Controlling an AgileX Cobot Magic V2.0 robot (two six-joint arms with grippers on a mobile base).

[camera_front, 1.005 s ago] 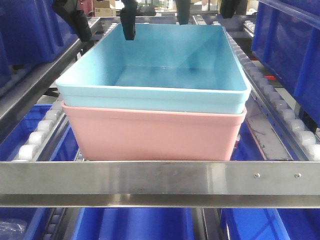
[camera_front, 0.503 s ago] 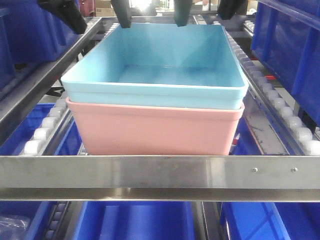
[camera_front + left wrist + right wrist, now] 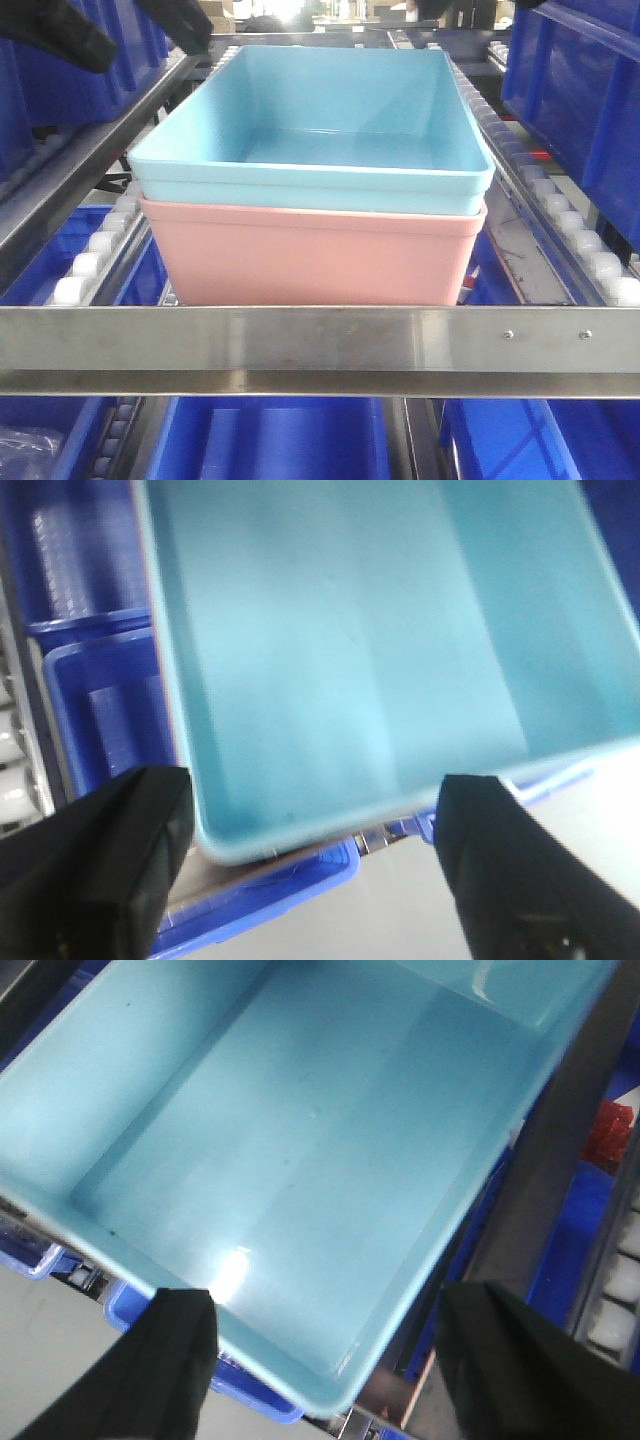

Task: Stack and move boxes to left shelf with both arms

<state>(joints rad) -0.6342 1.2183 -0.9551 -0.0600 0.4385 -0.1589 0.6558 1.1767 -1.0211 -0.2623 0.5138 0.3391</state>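
I can't read any text, label, brand or number here: the light blue tub (image 3: pixel 320 130), the pink tub (image 3: pixel 310 260) and the shelf's front rail (image 3: pixel 320 345) carry no markings

light blue box (image 3: pixel 300 1160) fills view, empty inside, glare spot near lower rim | right pincer (image 3: pixel 330 1360) spread wide, black fingers (image 3: pixel 165 1360) at bottom edge either side of box corner, apart from rim | dark blue bin (image 3: pixel 255 1390) below rim | white rollers (image 3: pixel 622 1280) at right edge
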